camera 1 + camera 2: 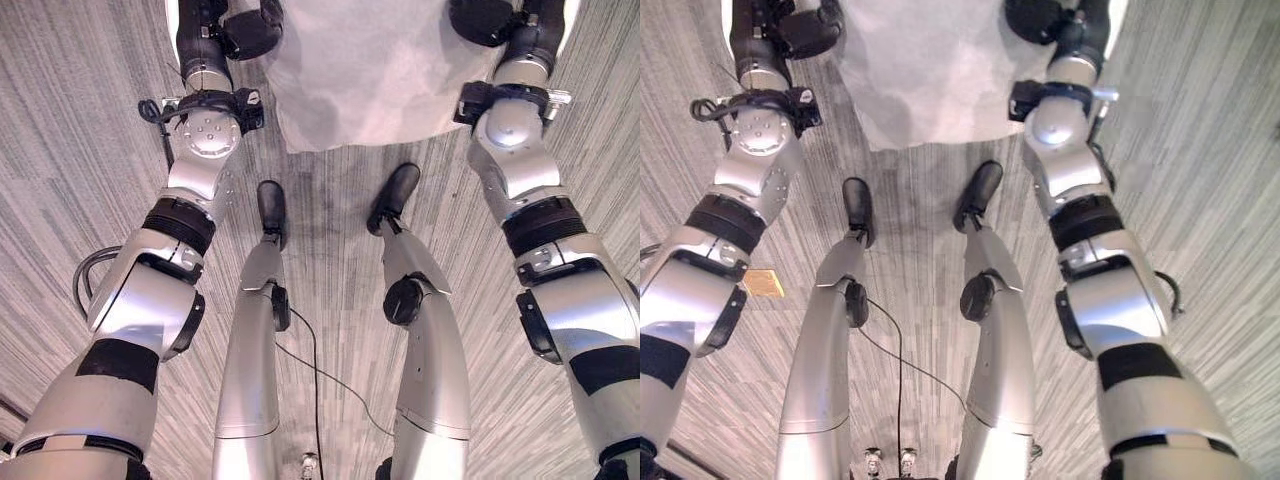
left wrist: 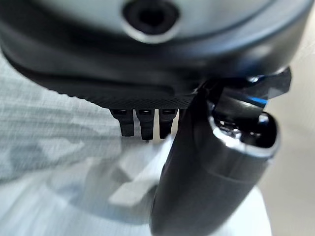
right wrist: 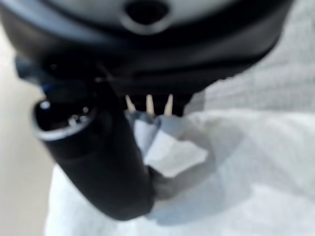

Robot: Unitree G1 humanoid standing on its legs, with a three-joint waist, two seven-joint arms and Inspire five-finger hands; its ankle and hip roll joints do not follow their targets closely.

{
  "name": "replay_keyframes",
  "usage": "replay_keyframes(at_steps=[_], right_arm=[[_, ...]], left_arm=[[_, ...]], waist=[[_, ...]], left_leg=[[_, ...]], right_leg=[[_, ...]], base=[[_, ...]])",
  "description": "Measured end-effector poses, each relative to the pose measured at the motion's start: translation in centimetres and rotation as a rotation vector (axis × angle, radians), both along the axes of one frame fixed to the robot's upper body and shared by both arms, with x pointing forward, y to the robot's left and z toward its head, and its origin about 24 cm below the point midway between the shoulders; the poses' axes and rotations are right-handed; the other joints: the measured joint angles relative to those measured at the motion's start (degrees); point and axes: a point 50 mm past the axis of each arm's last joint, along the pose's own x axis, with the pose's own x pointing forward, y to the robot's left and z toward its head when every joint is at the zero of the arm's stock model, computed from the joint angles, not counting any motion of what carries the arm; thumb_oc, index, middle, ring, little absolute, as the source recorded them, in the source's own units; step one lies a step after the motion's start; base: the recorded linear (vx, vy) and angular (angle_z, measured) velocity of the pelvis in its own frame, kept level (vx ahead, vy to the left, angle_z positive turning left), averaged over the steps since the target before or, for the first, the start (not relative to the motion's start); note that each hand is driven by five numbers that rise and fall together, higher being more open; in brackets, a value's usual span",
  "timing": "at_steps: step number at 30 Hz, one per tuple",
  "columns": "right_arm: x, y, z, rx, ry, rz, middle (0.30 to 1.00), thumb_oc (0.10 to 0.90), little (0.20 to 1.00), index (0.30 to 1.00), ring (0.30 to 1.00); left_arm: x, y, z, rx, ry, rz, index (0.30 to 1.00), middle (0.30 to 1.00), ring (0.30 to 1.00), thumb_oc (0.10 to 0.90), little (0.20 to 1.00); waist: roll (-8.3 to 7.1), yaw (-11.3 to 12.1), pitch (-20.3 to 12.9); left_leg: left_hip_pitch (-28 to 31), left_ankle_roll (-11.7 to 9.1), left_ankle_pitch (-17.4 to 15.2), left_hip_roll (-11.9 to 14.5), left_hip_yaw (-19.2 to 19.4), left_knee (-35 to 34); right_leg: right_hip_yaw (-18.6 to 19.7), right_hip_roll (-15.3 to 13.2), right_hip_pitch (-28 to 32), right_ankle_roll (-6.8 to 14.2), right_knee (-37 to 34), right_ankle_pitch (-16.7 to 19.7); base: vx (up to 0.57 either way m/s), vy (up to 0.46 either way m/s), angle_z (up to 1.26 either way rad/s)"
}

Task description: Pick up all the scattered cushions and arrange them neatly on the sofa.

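A white cushion (image 1: 370,70) hangs in front of me above the floor, held between both hands at its two side edges. My left hand (image 1: 250,30) grips its left edge. In the left wrist view the thumb (image 2: 211,167) presses into the white fabric (image 2: 74,196) opposite the curled fingers. My right hand (image 1: 485,18) grips the right edge. In the right wrist view its thumb (image 3: 98,162) pinches a crease of the cushion (image 3: 246,172). The cushion's upper part is cut off by the edge of the view.
Grey striped carpet (image 1: 60,150) lies all around below. A small tan label (image 1: 762,283) lies on the floor at the left. A pale beige surface (image 2: 295,147) shows past the cushion in the wrist views.
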Motion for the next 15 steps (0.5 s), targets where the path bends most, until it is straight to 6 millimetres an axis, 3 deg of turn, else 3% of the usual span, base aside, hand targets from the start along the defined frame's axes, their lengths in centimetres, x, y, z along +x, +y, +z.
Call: replay_keyframes(at_steps=[1, 2, 3, 4, 5, 6, 9, 12, 13, 14, 15], right_arm=[[0.0, 0.2, 0.0, 0.004, -0.001, 0.006, 0.86, 0.773, 0.86, 0.86, 0.86], [-0.1, 0.3, 0.2, 0.005, -0.009, 0.01, 0.451, 0.5, 0.451, 0.451, 0.451], [-0.1, 0.3, 0.3, 0.006, -0.017, 0.013, 0.3, 0.4, 0.3, 0.3, 0.3], [-0.2, 0.3, 0.4, 0.015, -0.032, 0.019, 0.3, 0.4, 0.3, 0.3, 0.3], [-0.5, 0.4, 0.5, 0.032, -0.048, 0.036, 0.3, 0.4, 0.3, 0.3, 0.3], [-0.5, 0.3, 0.5, 0.048, -0.053, 0.039, 0.3, 0.4, 0.3, 0.3, 0.3], [-0.7, 0.0, 0.5, 0.061, -0.064, 0.039, 0.3, 0.4, 0.3, 0.3, 0.3], [-0.4, 0.2, -3.0, 0.052, 0.013, 0.067, 0.3, 0.4, 0.3, 0.3, 0.3], [-0.4, 0.0, -5.2, 0.05, 0.054, 0.071, 0.3, 0.4, 0.3, 0.3, 0.3], [-0.4, -0.2, -7.7, 0.058, 0.104, 0.071, 0.3, 0.4, 0.3, 0.3, 0.3], [-0.4, -0.3, -8.2, 0.059, 0.115, 0.072, 0.3, 0.4, 0.3, 0.3, 0.3]], left_arm=[[0.0, -0.5, -0.1, -0.014, 0.003, -0.007, 0.9, 0.9, 0.9, 0.8, 0.9], [0.0, -0.8, 0.0, -0.036, 0.003, -0.011, 0.9, 0.9, 0.9, 0.8, 0.9], [0.0, -0.9, 0.0, -0.043, 0.003, -0.01, 0.702, 0.702, 0.702, 0.668, 0.702], [-0.1, -1.2, 0.1, -0.066, -0.002, -0.016, 0.599, 0.599, 0.599, 0.599, 0.599], [-0.2, -1.3, 0.4, -0.108, -0.01, -0.025, 0.413, 0.413, 0.413, 0.475, 0.413], [-0.2, -1.2, 0.4, -0.133, -0.009, -0.018, 0.3, 0.3, 0.3, 0.4, 0.3], [-0.4, -0.2, 0.6, -0.206, -0.015, -0.011, 0.3, 0.3, 0.3, 0.4, 0.3], [-0.6, 0.3, -3.2, -0.286, 0.046, -0.039, 0.3, 0.3, 0.3, 0.4, 0.3], [-0.8, 0.3, -5.2, -0.298, 0.068, -0.046, 0.3, 0.3, 0.3, 0.4, 0.3], [-0.9, 0.3, -7.5, -0.305, 0.105, -0.042, 0.3, 0.3, 0.3, 0.4, 0.3], [-1.0, 0.3, -7.9, -0.305, 0.109, -0.045, 0.3, 0.3, 0.3, 0.4, 0.3]], waist=[[0.16, 0.08, -0.08], [0.42, 0.23, -0.24], [0.78, 0.25, -0.43], [1.15, 0.18, -0.61], [1.17, 0.2, -0.62], [1.17, 0.09, -0.62], [1.9, -0.06, 0.01], [2.59, -0.67, 1.2], [3.0, -0.74, -1.64], [3.94, -0.78, -8.2], [3.95, -0.72, -9.42]], left_leg=[[0.0, -0.11, 0.07, 0.2, -0.1, -0.14], [-0.11, -0.3, 0.19, 0.4, -0.1, -0.45], [-0.3, -0.4, 0.28, 0.44, -0.11, -0.65], [-0.52, -0.53, 0.38, 0.54, -0.06, -0.95], [-0.59, -0.65, 0.46, 0.62, -0.06, -1.26], [-0.51, -0.7, 0.49, 0.86, -0.1, -1.43], [1.29, -1.14, 1.09, 0.92, -0.12, -2.78], [10.47, -1.0, 3.13, 0.04, 0.09, -9.41], [10.59, -1.02, 3.32, -0.12, -0.22, -10.35], [6.85, -0.97, 3.23, -0.15, -0.85, -9.9], [6.47, -0.97, 3.23, -0.16, -0.95, -9.82]], right_leg=[[-0.08, 0.29, 0.01, -0.04, -0.22, -0.02], [-0.12, 0.64, 0.0, -0.27, -0.88, 0.18], [-0.15, 0.69, -0.21, -0.4, -0.99, 0.32], [-0.14, 0.72, -0.52, -0.39, -1.06, 0.32], [-0.22, 0.85, -0.64, -0.48, -1.26, 0.4], [-0.46, 0.99, -0.62, -0.61, -1.28, 0.49], [-0.92, 1.01, 1.21, -1.06, -2.51, 0.99], [-1.05, 1.11, 9.92, 0.03, -7.9, 2.56], [-0.7, 1.33, 9.98, 0.48, -8.28, 2.43], [-0.68, 1.45, 6.77, 1.04, -8.11, 2.06], [-0.68, 1.47, 6.43, 1.07, -8.05, 2.03]], base=[[0.02, -0.034, -0.03], [0.01, -0.061, -0.03], [0.0, -0.062, -0.03], [0.0, -0.045, -0.01], [0.0, -0.041, -0.02], [-0.01, -0.053, -0.02], [-0.04, -0.004, 0.02], [-0.04, 0.013, 0.04], [-0.05, 0.014, 0.06], [-0.07, 0.014, 0.05], [-0.07, 0.014, 0.04]])
